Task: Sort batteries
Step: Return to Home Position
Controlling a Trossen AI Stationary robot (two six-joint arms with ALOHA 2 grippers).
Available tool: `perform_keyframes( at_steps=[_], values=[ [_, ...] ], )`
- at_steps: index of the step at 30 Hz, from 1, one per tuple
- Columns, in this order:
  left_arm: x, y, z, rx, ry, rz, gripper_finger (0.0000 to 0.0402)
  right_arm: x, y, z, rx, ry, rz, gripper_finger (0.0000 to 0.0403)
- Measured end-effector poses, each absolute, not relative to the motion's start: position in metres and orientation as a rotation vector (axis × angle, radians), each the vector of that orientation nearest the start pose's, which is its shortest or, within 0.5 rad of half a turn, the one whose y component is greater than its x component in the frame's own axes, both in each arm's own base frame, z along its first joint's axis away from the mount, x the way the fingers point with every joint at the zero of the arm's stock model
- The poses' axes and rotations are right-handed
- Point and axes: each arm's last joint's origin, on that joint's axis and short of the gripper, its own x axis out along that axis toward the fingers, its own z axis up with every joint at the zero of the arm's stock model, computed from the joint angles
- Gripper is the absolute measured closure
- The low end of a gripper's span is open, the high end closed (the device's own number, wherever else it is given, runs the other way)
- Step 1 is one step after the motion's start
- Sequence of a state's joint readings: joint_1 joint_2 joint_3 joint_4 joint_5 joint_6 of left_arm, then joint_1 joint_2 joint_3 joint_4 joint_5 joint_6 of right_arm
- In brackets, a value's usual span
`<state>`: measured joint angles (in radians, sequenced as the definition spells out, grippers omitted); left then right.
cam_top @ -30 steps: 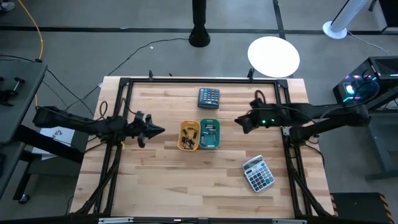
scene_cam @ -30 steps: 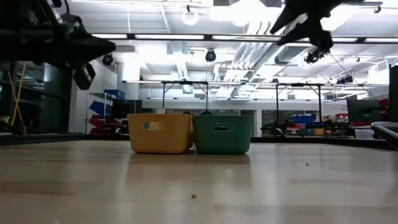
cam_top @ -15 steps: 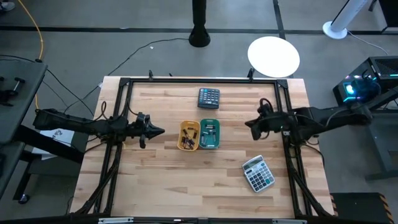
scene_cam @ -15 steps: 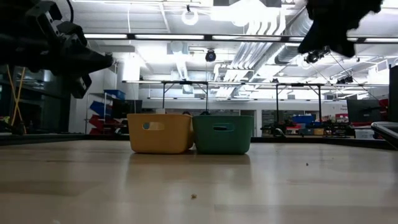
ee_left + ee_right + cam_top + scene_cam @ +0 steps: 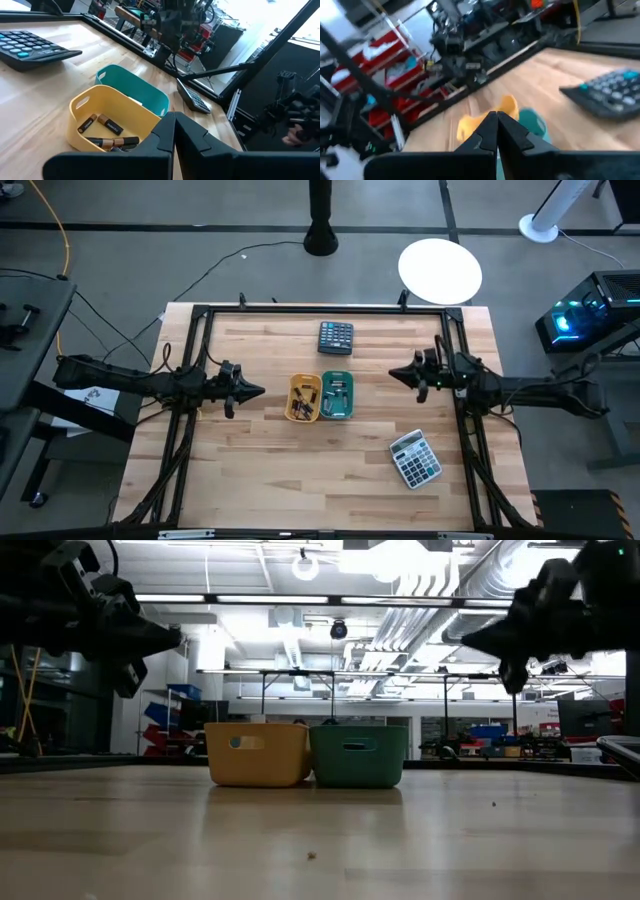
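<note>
Several batteries (image 5: 106, 126) lie on the floor of the yellow bin (image 5: 304, 397). More small cells lie in the green bin (image 5: 337, 396), which stands against the yellow bin's right side. My left gripper (image 5: 258, 390) hovers shut, left of the yellow bin and above the table, pointing at it. My right gripper (image 5: 392, 374) hovers shut to the right of the green bin, pointing toward it. Both show level and well above the tabletop in the low view, the left gripper (image 5: 175, 638) and the right gripper (image 5: 470, 640). Neither holds anything.
A dark calculator (image 5: 336, 337) lies behind the bins near the far edge. A grey calculator (image 5: 415, 458) lies near the front right. A black frame (image 5: 200, 315) runs around the wooden table. Bare wood stretches in front of the bins.
My right gripper has drawn back a little from the bins toward the table's right edge. It has also come down and levelled out from a steeper, higher pose. My left gripper has dipped slightly. The bins and calculators have not moved.
</note>
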<state>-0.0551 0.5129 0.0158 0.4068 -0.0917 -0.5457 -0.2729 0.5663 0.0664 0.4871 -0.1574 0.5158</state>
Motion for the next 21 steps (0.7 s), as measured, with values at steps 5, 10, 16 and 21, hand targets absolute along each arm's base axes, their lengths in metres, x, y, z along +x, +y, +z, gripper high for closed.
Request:
perform_keyframes(
  at_steps=[5, 10, 16, 21],
  values=[
    [0.13, -0.005, 0.16, -0.539, 0.078, 0.061, 0.0401, 0.129, -0.032, 0.155, 0.533, 0.099, -0.171, 0.0402],
    [0.13, -0.004, 0.16, -0.538, 0.079, 0.061, 0.0401, 0.123, -0.031, 0.131, 0.591, 0.355, -0.259, 0.0402],
    [0.13, -0.004, 0.16, -0.539, 0.08, 0.062, 0.0401, 0.117, -0.03, 0.118, 0.609, 0.504, -0.304, 0.0402],
    [0.12, -0.004, 0.165, -0.541, 0.051, 0.051, 0.0401, 0.116, -0.027, 0.127, 0.587, 0.4, -0.266, 0.0402]
  ],
)
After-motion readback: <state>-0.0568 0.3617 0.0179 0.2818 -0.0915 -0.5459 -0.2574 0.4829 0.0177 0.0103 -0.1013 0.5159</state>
